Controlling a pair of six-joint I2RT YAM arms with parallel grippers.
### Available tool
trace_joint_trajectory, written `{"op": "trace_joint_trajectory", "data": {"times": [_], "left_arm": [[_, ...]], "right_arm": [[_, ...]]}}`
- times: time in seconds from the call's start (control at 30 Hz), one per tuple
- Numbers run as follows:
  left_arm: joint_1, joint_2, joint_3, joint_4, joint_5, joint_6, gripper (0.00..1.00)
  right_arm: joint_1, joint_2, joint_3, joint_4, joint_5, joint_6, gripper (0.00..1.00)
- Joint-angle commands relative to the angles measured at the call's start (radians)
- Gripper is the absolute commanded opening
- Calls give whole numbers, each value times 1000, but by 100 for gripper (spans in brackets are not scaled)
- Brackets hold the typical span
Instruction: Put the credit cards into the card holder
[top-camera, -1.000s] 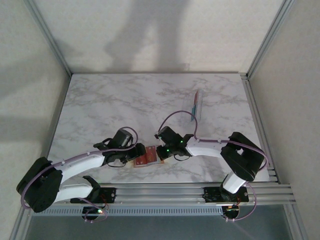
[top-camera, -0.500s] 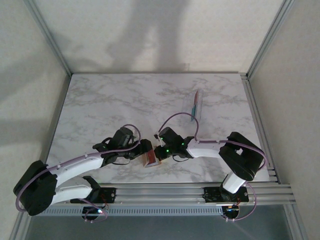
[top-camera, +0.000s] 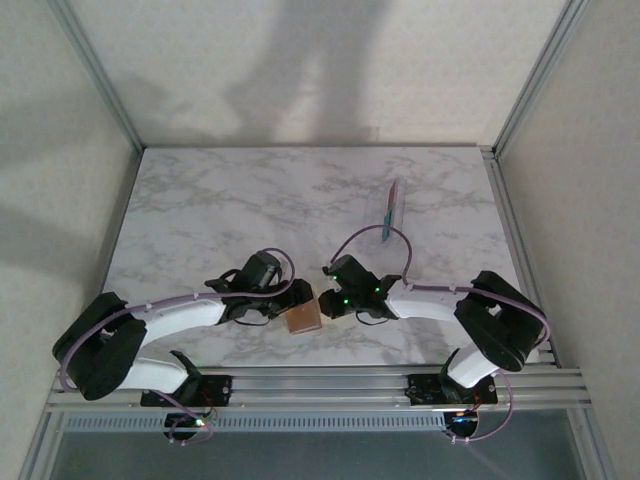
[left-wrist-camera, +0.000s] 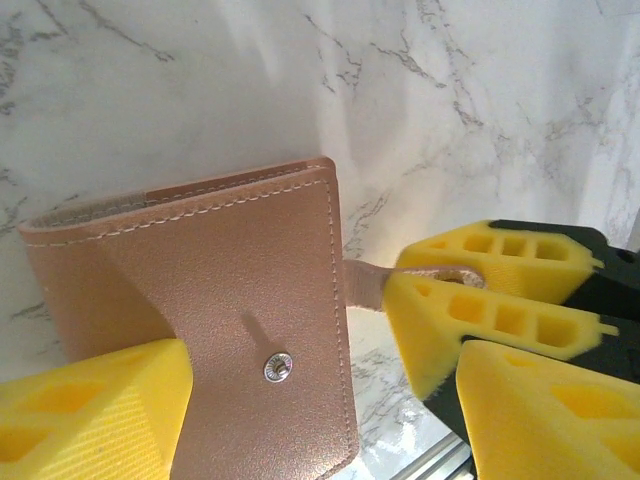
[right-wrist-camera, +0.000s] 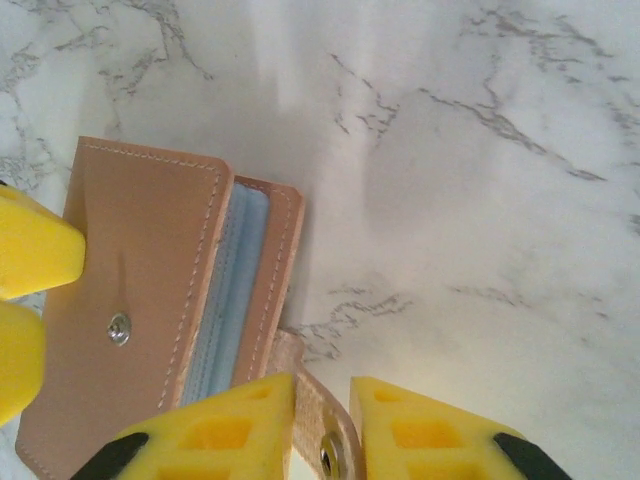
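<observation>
The tan leather card holder (top-camera: 302, 317) lies folded shut on the marble near the front, its snap stud (left-wrist-camera: 278, 367) facing up and grey-blue pockets (right-wrist-camera: 228, 300) showing at its edge. My left gripper (left-wrist-camera: 320, 420) stands open across it. One yellow finger (left-wrist-camera: 90, 415) rests on the leather and the other (left-wrist-camera: 545, 415) is clear of its edge. My right gripper (right-wrist-camera: 322, 430) is slightly open around the clasp tab (right-wrist-camera: 318, 415), which leans on one pad with a gap to the other. The credit cards (top-camera: 392, 210) sit in a thin stack at the back right.
The aluminium rail (top-camera: 330, 385) runs along the table's near edge in front of both wrists. Frame posts (top-camera: 525, 100) and side walls bound the table. Open marble (top-camera: 230, 210) stretches behind the card holder.
The card holder was lying open with its reddish inside up; it has been folded over and is now shut. My right jaws have parted off the clasp tab. The left arm has shifted right.
</observation>
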Motion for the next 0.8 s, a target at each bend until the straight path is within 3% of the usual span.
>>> {"op": "trace_joint_trajectory", "data": {"times": [0.0,0.17,0.4,0.57,0.77], "left_arm": [[-5,14,20,-29,-25,23,70],[-4,16,21,-27,-31,22,64],[-2,-1,13,-52,-57,25,59],[-1,-20,-13,-41,-71,17,57],[-1,-34,-14,-52,-79,17,57]], "right_arm": [[-14,-51,-12,-49,39,-13,22],[-17,-82,1,-66,23,-30,21],[-18,-70,21,-77,-5,-29,10],[-18,-84,19,-73,-28,-27,16],[-18,-115,10,-82,-31,-34,14]]}}
